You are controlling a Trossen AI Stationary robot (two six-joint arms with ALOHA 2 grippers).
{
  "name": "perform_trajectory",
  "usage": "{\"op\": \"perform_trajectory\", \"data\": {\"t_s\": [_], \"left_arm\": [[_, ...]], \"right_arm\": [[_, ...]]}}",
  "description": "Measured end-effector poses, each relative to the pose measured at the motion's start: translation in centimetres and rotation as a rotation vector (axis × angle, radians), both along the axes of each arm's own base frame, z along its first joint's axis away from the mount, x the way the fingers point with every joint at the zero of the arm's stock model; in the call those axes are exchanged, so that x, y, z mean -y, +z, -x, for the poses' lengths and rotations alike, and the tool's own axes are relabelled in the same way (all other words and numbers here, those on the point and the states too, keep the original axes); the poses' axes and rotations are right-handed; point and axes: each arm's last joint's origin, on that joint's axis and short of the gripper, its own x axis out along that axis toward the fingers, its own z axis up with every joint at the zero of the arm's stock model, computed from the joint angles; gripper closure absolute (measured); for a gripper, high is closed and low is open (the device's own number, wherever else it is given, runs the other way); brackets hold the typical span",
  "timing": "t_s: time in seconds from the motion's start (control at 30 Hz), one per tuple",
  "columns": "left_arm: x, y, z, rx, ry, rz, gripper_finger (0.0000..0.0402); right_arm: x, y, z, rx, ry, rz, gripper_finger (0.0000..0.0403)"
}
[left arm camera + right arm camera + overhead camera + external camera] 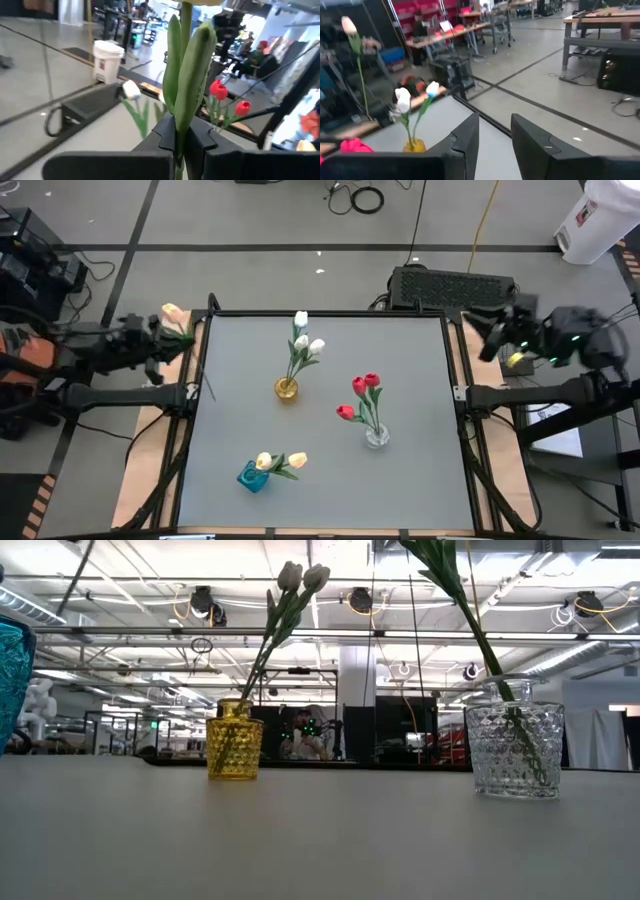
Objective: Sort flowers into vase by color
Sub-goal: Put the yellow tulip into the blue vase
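My left gripper hangs just off the table's far left corner, shut on a pale yellow tulip. That tulip also shows far off in the right wrist view as an upright yellow tulip. On the table, a yellow vase holds white tulips. A clear vase holds red tulips. A blue vase holds yellow tulips. My right gripper is open and empty, off the far right corner. My left gripper pinches the yellow tulip's stem and leaves between its two fingers. The fingers lie across the stem, roughly level, coming from the table's left side. The tulip stands upright in the hold, lifted clear, with its head above the fingers.
The three vases stand spread over the grey table, with bare room between them and along the far and right sides. In the low view the yellow vase and clear vase stand apart. A dark keyboard-like box sits beyond the far edge.
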Motion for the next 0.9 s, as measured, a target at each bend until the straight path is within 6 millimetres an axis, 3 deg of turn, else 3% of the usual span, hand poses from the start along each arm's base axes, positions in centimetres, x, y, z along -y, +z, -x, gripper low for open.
{"op": "perform_trajectory", "data": {"t_s": [0.2, 0.37, 0.73, 0.9], "left_arm": [[0.0, -2.3, -3.0, 0.053, -0.128, 0.09, 0.0386], [0.1, -3.5, -4.3, 0.076, -0.237, 0.154, 0.0386], [0.5, -2.1, -5.5, 0.228, -0.448, 0.135, 0.0386], [0.4, -2.5, -7.5, 0.154, -0.495, 0.124, 0.0386]], "right_arm": [[0.2, -5.9, -1.7, 0.15, -0.007, -0.069, 0.0298], [0.4, -8.7, -3.1, 0.199, -0.009, -0.088, 0.0298], [0.5, -9.6, -4.3, 0.156, -0.011, -0.086, 0.0298], [0.5, -9.6, -4.3, 0.155, -0.012, -0.086, 0.0298]]}}
